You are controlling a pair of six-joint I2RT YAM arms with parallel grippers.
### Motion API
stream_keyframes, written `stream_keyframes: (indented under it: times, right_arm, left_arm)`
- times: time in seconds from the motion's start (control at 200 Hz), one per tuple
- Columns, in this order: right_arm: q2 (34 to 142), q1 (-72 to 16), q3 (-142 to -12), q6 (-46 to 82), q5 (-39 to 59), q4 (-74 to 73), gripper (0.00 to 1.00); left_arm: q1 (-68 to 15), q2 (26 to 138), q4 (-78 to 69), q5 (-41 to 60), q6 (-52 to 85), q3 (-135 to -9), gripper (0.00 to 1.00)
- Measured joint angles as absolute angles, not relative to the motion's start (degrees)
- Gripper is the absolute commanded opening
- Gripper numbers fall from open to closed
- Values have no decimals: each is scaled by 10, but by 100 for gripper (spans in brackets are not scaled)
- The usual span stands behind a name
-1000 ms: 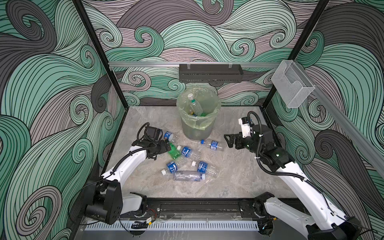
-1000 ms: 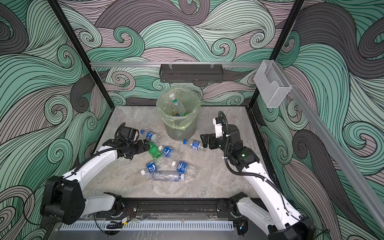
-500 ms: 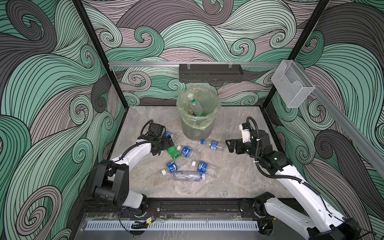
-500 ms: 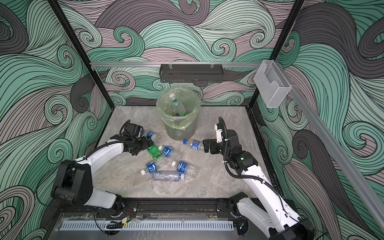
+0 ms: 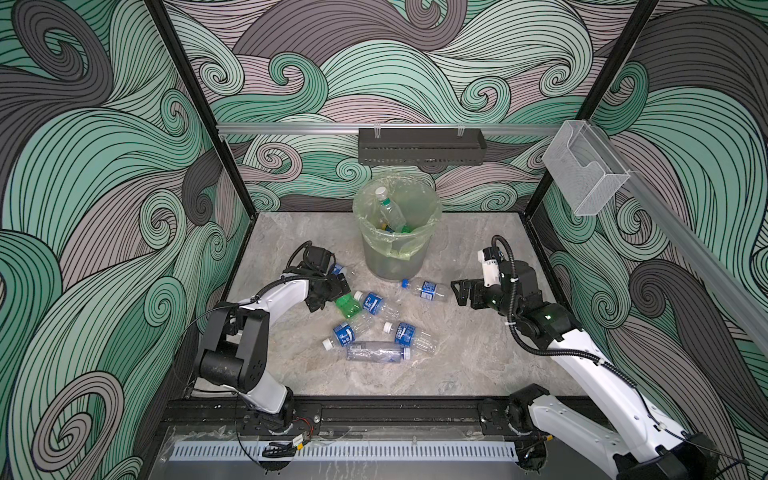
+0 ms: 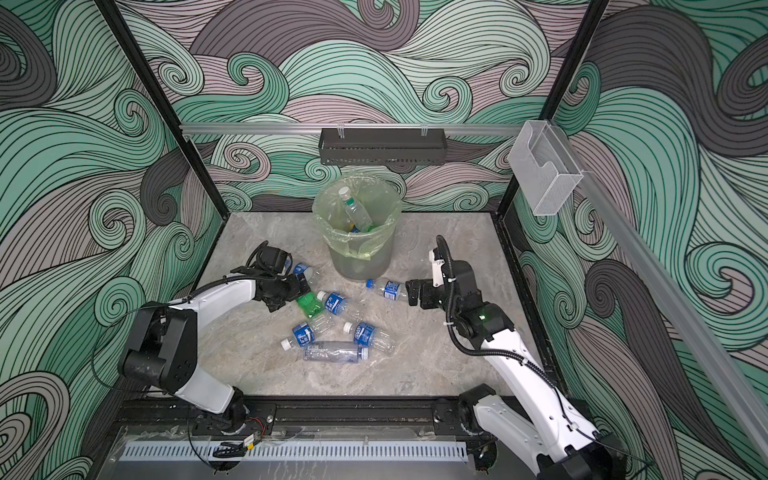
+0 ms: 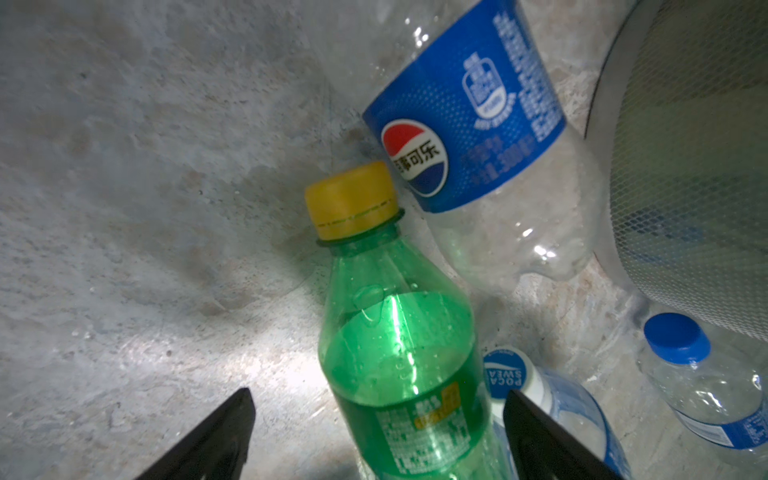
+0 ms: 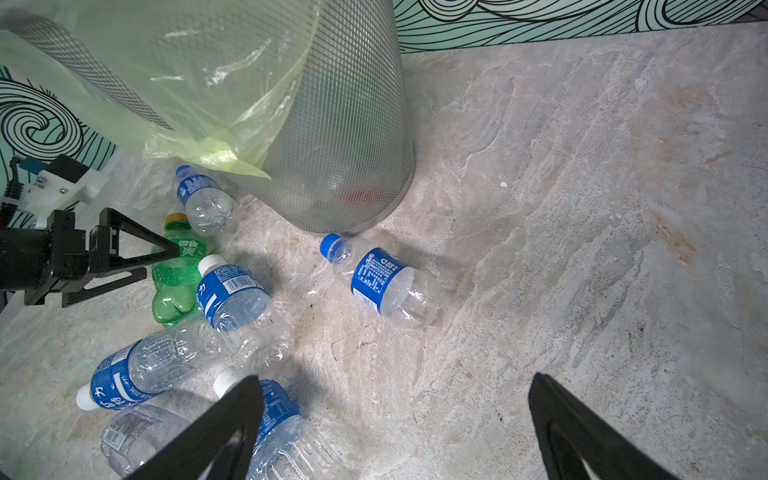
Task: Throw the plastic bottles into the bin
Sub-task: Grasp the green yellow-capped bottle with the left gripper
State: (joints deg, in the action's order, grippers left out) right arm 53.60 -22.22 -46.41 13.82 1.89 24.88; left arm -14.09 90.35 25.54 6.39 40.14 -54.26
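The plastic bottles [image 6: 365, 332] are partly in the bin and partly out: seven lie on their sides on the grey stone-patterned table [image 5: 478, 365] in front of it.

Farthest left, the left hand [image 7: 377, 398] is low over the table, its fingers [image 7: 216, 440] apart on either side of a green bottle [image 7: 395, 353] with a yellow cap. In the left wrist view one finger stands clear of that bottle and the other is just beside it, so nothing is clamped.

Past the yellow cap lies a clear Pepsi bottle [image 7: 469, 137] with a blue label, near the bin's foot. Just beside the green bottle is a Pocari Sweat bottle [image 5: 372, 302] with a white cap.

Nearer the front edge lie a second white-capped bottle [image 5: 347, 332] and a third white-capped bottle [image 5: 409, 334], both blue-labelled. A larger unlabelled clear bottle [image 5: 376, 353] lies in front of them.

The bin [image 5: 390, 262], mesh-walled and lined with a yellow-green bag, stands at the back middle of the table. A clear bottle with a white cap [image 5: 386, 208] leans inside it above others.

At the bin's right foot lies a blue-capped bottle [image 8: 382, 282], cap just beside the base. The right hand [image 8: 395, 380] is well above the table, just right of this bottle, its fingers [image 8: 557, 415] wide apart and holding nothing.
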Motion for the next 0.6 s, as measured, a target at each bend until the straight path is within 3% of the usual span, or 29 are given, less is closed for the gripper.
stream_keyframes:
  times: [0.596]
  right_arm:
    - [540,-222,-455,140,19,241,100]
  left_arm:
    - [-141,916,240,64,402,-525,76]
